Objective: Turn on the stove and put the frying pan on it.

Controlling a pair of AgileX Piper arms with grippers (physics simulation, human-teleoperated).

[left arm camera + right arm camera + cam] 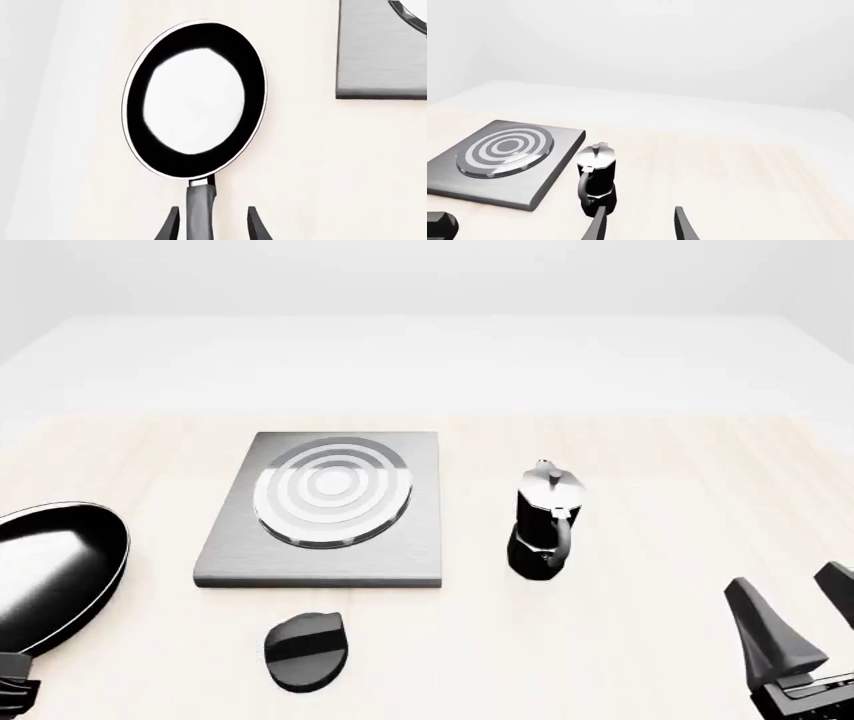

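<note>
The frying pan (195,100) is glossy black with a pale rim, and in the front view it lies at the table's far left (56,570). Its handle (200,205) runs back between the fingers of my left gripper (213,210). The jaws stand apart, with a gap on each side of the handle. Only a sliver of that gripper shows at the front view's lower left corner (11,685). The stove (327,508) is a grey slab with a ringed burner, right of the pan. It also shows in the left wrist view (380,55) and the right wrist view (507,152). My right gripper (801,615) is open and empty at the front right.
A small black oval knob (304,648) lies on the table just in front of the stove; its edge shows in the right wrist view (440,223). A black-and-silver moka pot (545,525) stands right of the stove, ahead of my right gripper (639,220).
</note>
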